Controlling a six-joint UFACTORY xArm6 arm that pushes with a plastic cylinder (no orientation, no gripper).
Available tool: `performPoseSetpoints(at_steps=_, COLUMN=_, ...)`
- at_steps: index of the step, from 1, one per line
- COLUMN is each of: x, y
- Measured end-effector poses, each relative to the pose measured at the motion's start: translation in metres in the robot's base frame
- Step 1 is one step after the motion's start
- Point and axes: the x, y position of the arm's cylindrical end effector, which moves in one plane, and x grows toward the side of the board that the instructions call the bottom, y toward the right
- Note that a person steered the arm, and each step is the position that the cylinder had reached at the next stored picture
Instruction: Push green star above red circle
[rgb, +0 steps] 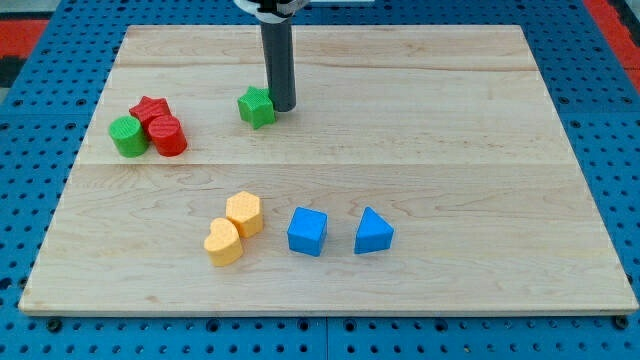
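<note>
No text, label, brand, number or sign can be read anywhere in the camera view. The wooden board (420, 160) shows only plain grain, the coloured blocks have bare faces, the dark rod carries no marking, and the blue pegboard surface (610, 110) around the board shows only rows of holes.

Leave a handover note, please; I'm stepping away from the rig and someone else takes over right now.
My tip is down on the board, against the green star's right side in the view.
The red circle sits to the view's left, clustered with a red star and a green circle.
Done: tip is at the star.
Left: push the star leftward until it sits above the red circle; the red star is in the way there.
</note>
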Motion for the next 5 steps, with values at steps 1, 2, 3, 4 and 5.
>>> performPoseSetpoints(at_steps=1, x=0.004, y=-0.057)
performPoseSetpoints(at_steps=2, x=0.006, y=-0.094)
performPoseSetpoints(at_steps=3, x=0.007, y=-0.113)
performPoseSetpoints(at_steps=4, x=0.007, y=-0.106)
performPoseSetpoints(at_steps=5, x=-0.004, y=-0.051)
